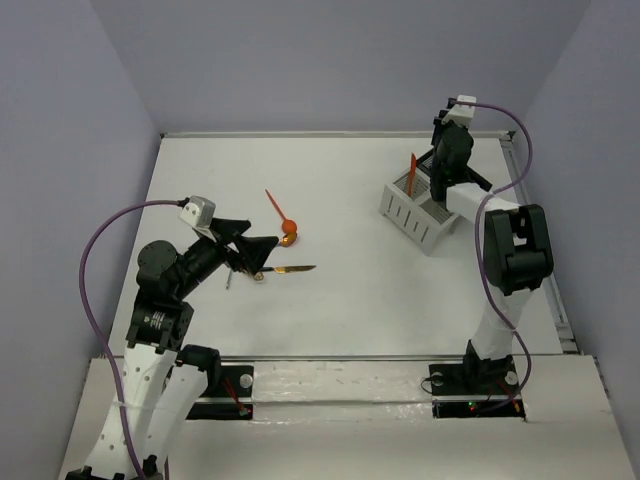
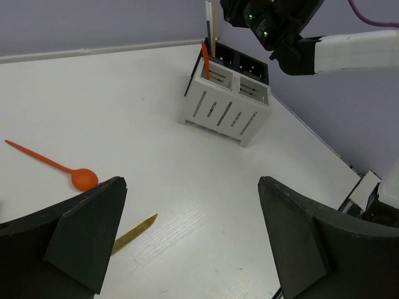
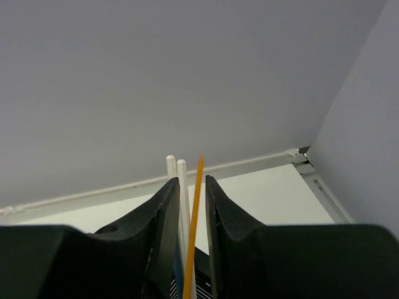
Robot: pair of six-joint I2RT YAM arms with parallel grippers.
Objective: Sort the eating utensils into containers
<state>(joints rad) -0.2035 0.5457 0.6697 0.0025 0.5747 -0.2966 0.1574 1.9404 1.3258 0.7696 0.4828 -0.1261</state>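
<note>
An orange-red spoon (image 1: 284, 222) (image 2: 62, 167) and a gold-brown knife (image 1: 292, 270) (image 2: 133, 232) lie on the table. My left gripper (image 1: 256, 252) (image 2: 192, 187) hovers over them, open and empty. The containers are a white slatted caddy (image 1: 412, 212) (image 2: 223, 107) joined to a black box (image 2: 242, 63). An orange-red piece (image 1: 412, 166) (image 2: 204, 57) stands in the caddy. My right gripper (image 1: 446, 150) (image 3: 190, 180) is above the black box. Its jaws are a little apart around two white sticks (image 3: 181, 187) and a thin orange stick (image 3: 196, 212), with a gap at the right finger.
Grey walls close in the back and both sides of the white table (image 1: 350, 310). A metal rail (image 1: 556, 310) runs along the table's right edge, near the right arm's base.
</note>
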